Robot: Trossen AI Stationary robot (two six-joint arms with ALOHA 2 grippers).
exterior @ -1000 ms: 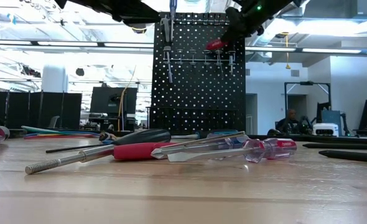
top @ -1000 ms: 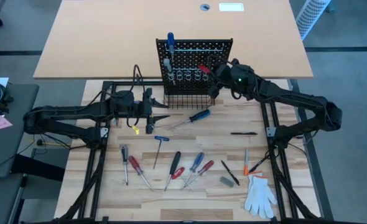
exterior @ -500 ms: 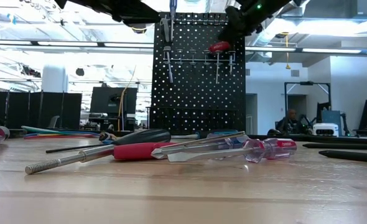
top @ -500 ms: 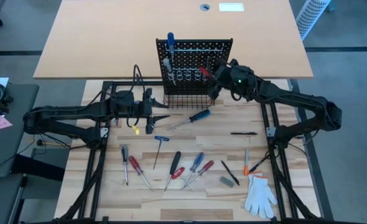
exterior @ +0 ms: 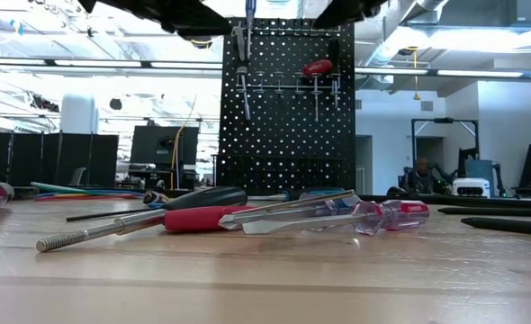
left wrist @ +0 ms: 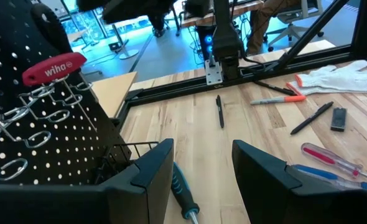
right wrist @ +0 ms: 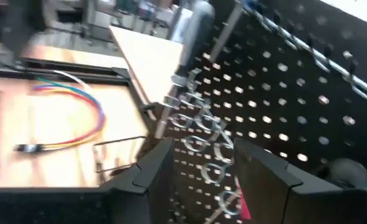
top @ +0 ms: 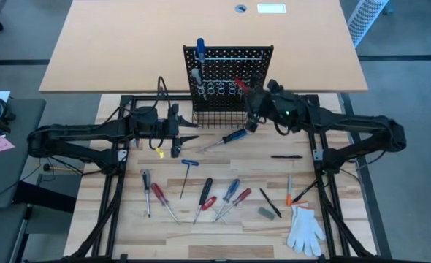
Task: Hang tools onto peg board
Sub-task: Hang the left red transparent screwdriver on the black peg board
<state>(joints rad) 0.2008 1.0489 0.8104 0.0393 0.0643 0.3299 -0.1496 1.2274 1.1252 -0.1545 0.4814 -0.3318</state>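
The peg board (top: pixel 229 80) stands at the far edge of the wooden table (top: pixel 325 234) with four tools on it: a blue-handled screwdriver (top: pixel 199 48) standing at its left end, a grey-handled tool (top: pixel 196 76) just below that, and a red-handled screwdriver (exterior: pixel 318 67) sitting in one of the silver rings (left wrist: pixel 9 138) towards its right end, with a black-handled tool just right of it; the right gripper (top: pixel 253 120) is just in front of the board's right side, its fingers (right wrist: pixel 147 174) parted with nothing between them, so the red screwdriver hangs on its own; the risk I see is that this arm, so close to the board, brushes the red handle or the ring in moving off and tips the screwdriver out, or nudges the light board itself; the left gripper (top: pixel 177 131) waits in front of the board to its left, jaws apart and empty, with a blue-handled screwdriver (top: pixel 229 136) lying on the table just ahead of it; a careless reach could roll that one away. In front of the board I count roughly a dozen tools still loose on the table, one white glove (top: pixel 304 227) at the near right, and one loop of coloured wires (right wrist: pixel 71 118) beside the board's left; small dark pieces near the glove are hard to tell apart.
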